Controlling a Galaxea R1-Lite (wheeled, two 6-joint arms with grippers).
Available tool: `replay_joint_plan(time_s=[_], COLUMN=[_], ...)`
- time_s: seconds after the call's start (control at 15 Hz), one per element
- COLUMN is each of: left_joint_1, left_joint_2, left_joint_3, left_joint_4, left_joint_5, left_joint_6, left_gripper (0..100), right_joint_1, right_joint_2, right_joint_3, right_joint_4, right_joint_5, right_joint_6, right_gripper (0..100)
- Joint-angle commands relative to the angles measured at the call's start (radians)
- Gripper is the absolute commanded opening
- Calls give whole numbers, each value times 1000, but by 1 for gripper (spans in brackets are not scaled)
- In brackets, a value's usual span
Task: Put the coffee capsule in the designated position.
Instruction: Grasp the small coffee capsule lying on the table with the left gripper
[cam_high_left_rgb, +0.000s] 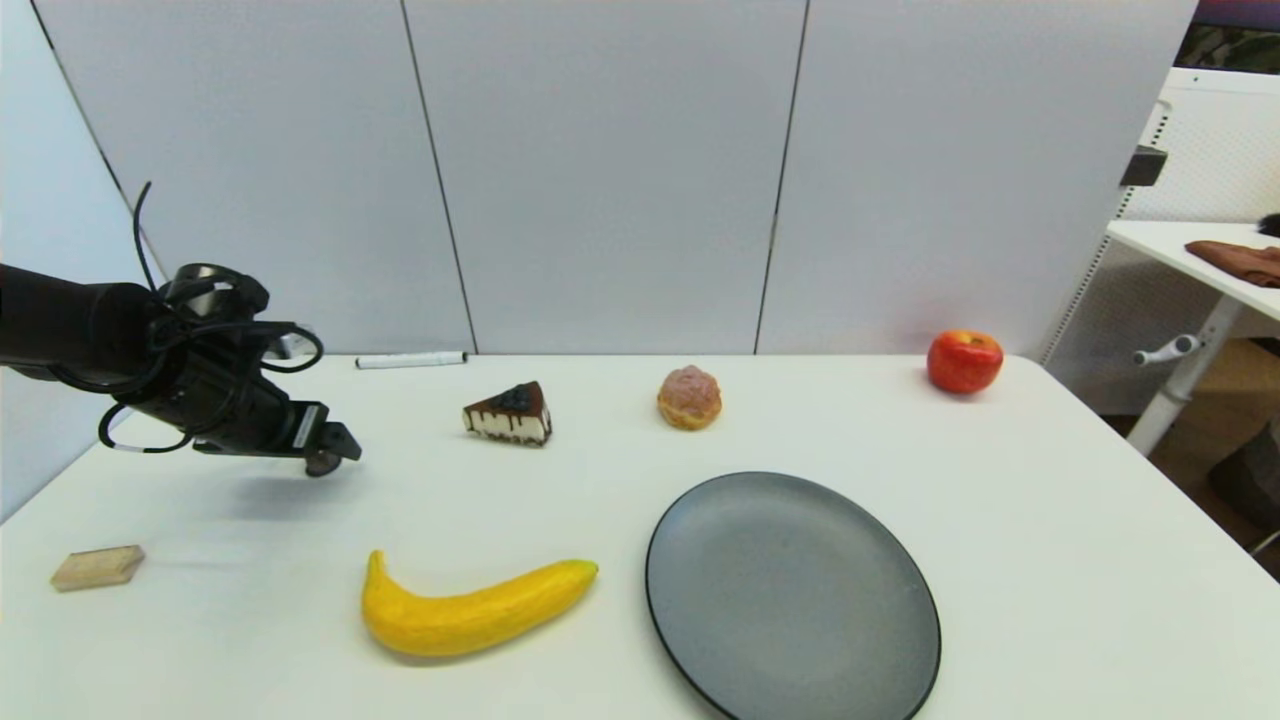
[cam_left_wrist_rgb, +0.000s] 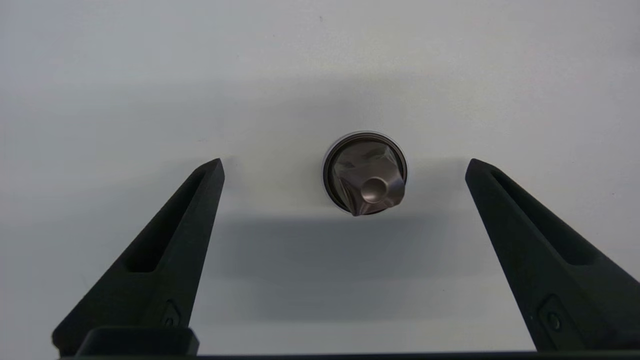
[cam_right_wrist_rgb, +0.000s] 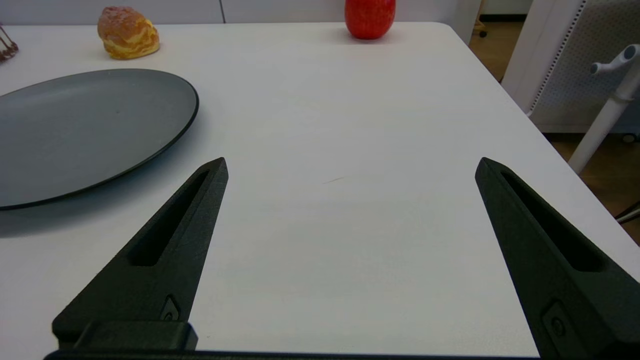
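Observation:
The coffee capsule (cam_left_wrist_rgb: 365, 174), a small grey-brown dome with a round rim, stands on bare white tabletop. In the left wrist view it lies between my left gripper's (cam_left_wrist_rgb: 345, 162) two wide-open fingers, touching neither. In the head view the left gripper (cam_high_left_rgb: 325, 452) hovers low over the table's left side, and the capsule is mostly hidden under it. No mark shows any designated position on the white table (cam_high_left_rgb: 1000, 560). My right gripper (cam_right_wrist_rgb: 352, 161) is open and empty over the table's right part, outside the head view.
A banana (cam_high_left_rgb: 470, 612) and a dark grey plate (cam_high_left_rgb: 792, 598) lie near the front. A cake slice (cam_high_left_rgb: 509, 413), a cream puff (cam_high_left_rgb: 689, 397), an apple (cam_high_left_rgb: 964, 361) and a white marker (cam_high_left_rgb: 411, 359) sit farther back. A small wooden block (cam_high_left_rgb: 98, 567) is at the front left.

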Motion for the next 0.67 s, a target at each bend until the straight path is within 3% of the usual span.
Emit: replay_joint_plan(time_s=[0.07, 0.6, 0.67], left_joint_1=[1, -1, -1], left_joint_2=[7, 10, 10], left_joint_3=[-1, -4, -3], left_joint_4=[2, 2, 2], left_joint_5=[0, -2, -2], left_joint_6=[5, 5, 0], left_gripper=[100, 100, 0], right_joint_1=[0, 0, 0], right_joint_2=[1, 1, 1], right_joint_3=[0, 0, 0], right_joint_4=[0, 0, 0], right_joint_5=[0, 0, 0], right_joint_6=[0, 0, 0], right_gripper=[100, 100, 100])
